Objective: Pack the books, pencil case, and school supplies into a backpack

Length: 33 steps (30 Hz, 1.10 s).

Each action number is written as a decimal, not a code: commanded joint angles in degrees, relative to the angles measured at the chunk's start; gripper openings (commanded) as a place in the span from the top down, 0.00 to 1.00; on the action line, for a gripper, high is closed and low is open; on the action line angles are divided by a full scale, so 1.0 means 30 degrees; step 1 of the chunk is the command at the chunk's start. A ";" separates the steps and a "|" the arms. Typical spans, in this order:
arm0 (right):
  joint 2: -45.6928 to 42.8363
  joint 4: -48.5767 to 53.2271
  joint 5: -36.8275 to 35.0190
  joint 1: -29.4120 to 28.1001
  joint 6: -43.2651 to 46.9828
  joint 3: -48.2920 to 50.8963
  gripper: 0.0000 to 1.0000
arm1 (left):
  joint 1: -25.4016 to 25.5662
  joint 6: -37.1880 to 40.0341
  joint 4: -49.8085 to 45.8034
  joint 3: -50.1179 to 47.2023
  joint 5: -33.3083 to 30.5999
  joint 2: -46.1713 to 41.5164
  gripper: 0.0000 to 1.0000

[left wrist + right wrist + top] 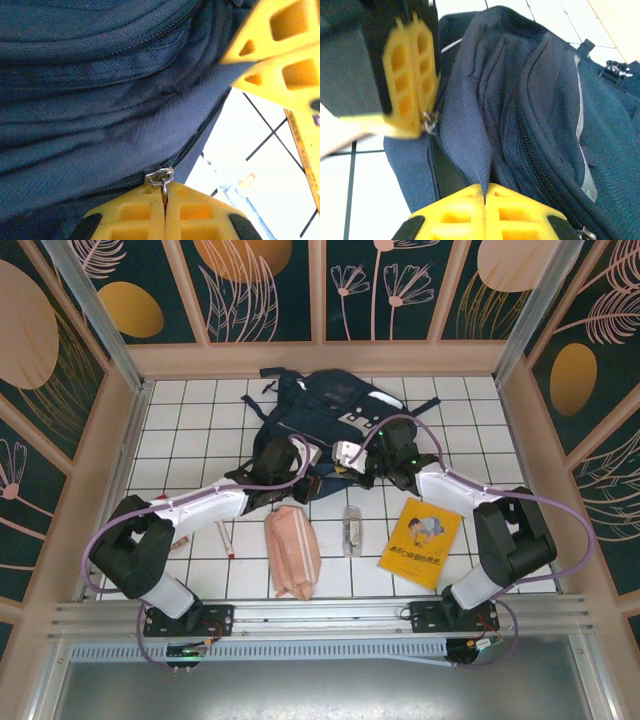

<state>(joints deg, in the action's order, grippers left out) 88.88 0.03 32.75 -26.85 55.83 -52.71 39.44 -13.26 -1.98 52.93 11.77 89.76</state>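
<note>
From above, the backpack [325, 400] lies far-centre on the tiled table [180, 410], bare tiles either side; the book [420, 542] bears unreadable blue lettering. Left wrist: the left gripper [164, 196] is clamped on the zipper pull [161, 177]. Right wrist: the right gripper [485, 192] pinches a backpack fold.

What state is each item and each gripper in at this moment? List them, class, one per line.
Backpack: lying flat, gripped by both grippers.
Left gripper: shut on the zipper pull.
Right gripper: shut on a fold of backpack fabric.
Pencil case: lying flat, unpacked.
Yellow book: closed, cover up, unpacked.
Clear case: lying flat, unpacked.
</note>
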 commanded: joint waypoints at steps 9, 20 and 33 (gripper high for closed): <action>-0.2206 -0.0160 -0.2444 0.1190 0.2825 0.2187 1.00 | -0.2399 0.6577 -0.0997 -0.0766 -0.0249 -0.2043 1.00; -0.3191 -0.3973 0.1078 -0.0985 -0.4383 0.3331 0.34 | -0.1702 0.4587 0.1998 -0.1666 0.5076 -0.3200 1.00; -0.1152 0.0392 -0.1951 -0.2008 0.1797 0.1895 1.00 | -0.3446 0.5641 0.1197 -0.1472 0.3222 -0.3166 1.00</action>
<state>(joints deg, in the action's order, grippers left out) 87.88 -5.39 31.83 -33.23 53.58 -47.72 32.86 0.93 -0.21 47.57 23.31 81.89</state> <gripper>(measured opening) 0.047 0.017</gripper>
